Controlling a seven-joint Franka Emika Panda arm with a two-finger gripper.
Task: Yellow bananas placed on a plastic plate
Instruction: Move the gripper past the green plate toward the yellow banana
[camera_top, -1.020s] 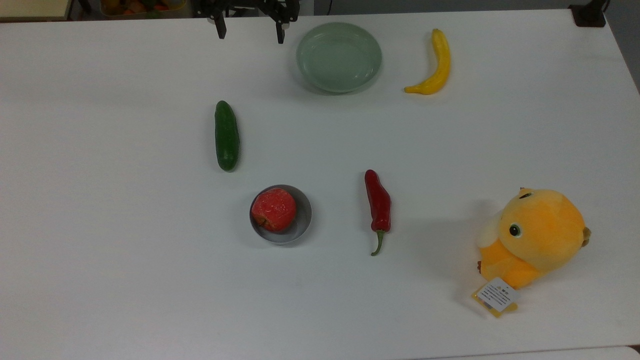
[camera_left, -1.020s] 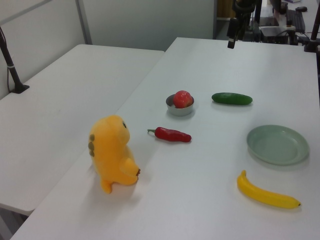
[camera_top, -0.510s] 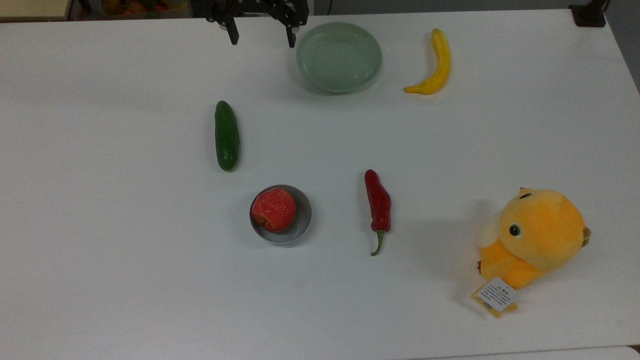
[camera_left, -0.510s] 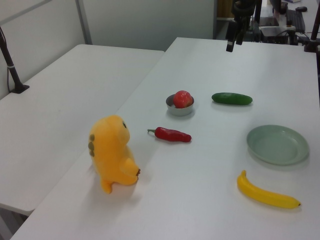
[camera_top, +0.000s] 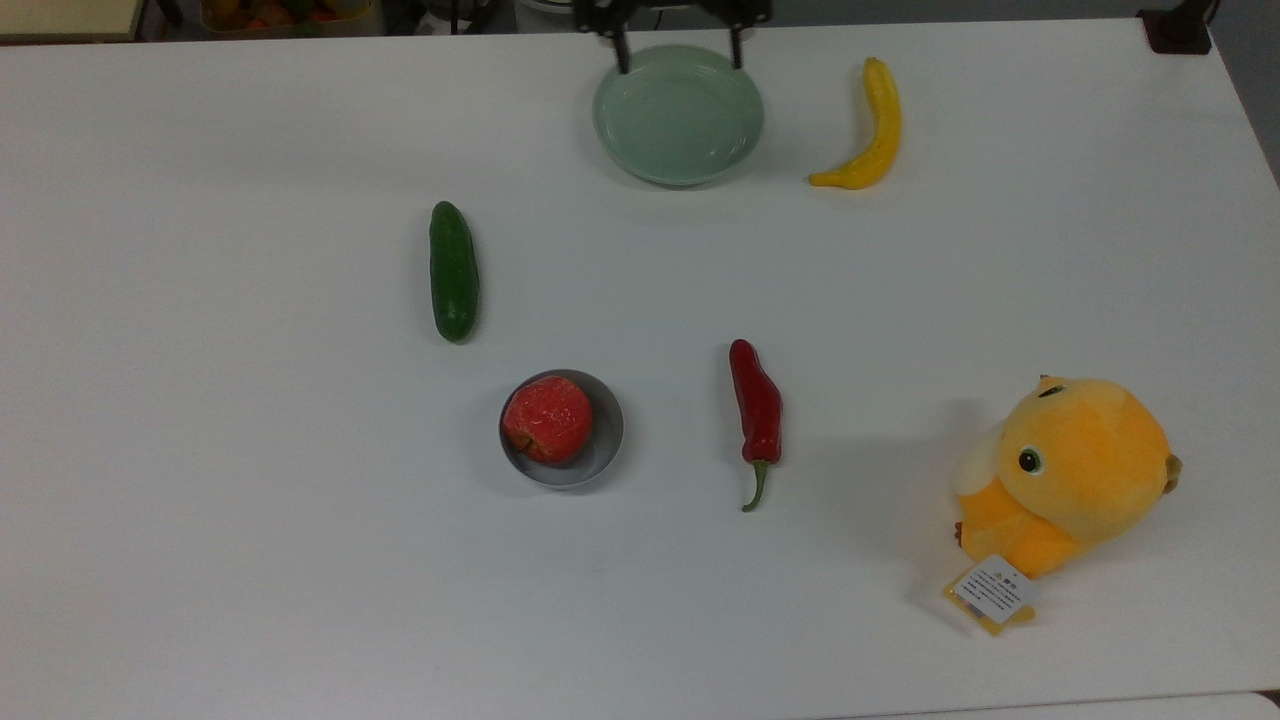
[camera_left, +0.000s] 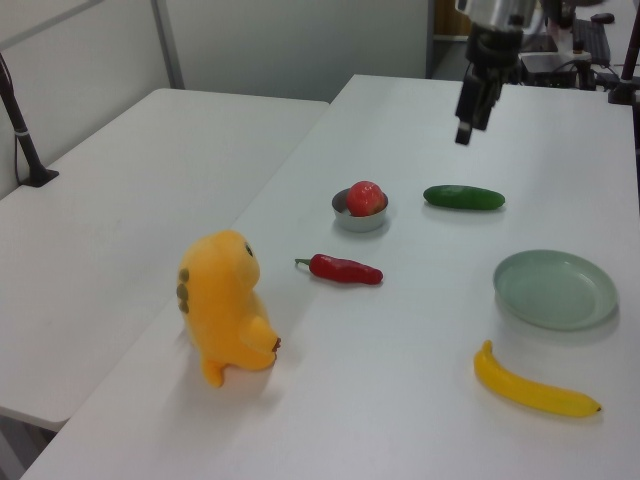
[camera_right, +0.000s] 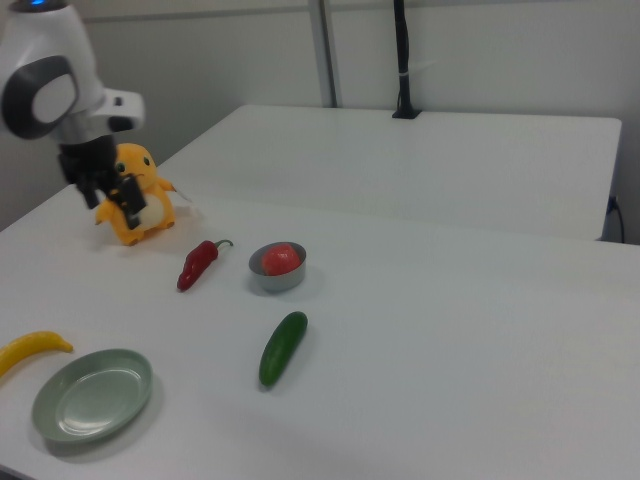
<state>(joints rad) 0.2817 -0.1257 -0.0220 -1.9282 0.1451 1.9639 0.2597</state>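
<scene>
From my station I see the claw (camera_top: 678, 55) hanging in the air above the far rim of the plate (camera_top: 678, 115) in the top view, its two dark fingers (camera_top: 622, 52) pointing down and spread wide apart, with nothing between them. In the left view the claw (camera_left: 467, 118) hangs from the arm's pale wrist, high over the tabletop (camera_left: 420, 330), with the cucumber (camera_left: 463, 197) lower in the picture. In the right view the claw (camera_right: 112, 200) hangs below the white rounded arm, in front of the orange plush toy (camera_right: 138, 207).

The banana (camera_top: 872, 128) lies flat on the tabletop, just beside the plate on the top view's right, not touching it. The plate holds nothing. In the left view the banana (camera_left: 533, 386) lies nearer the camera than the plate (camera_left: 555, 288).

Elsewhere I see a red chili (camera_top: 757, 405) and a grey bowl (camera_top: 605, 440) holding a red apple (camera_top: 546, 418).
</scene>
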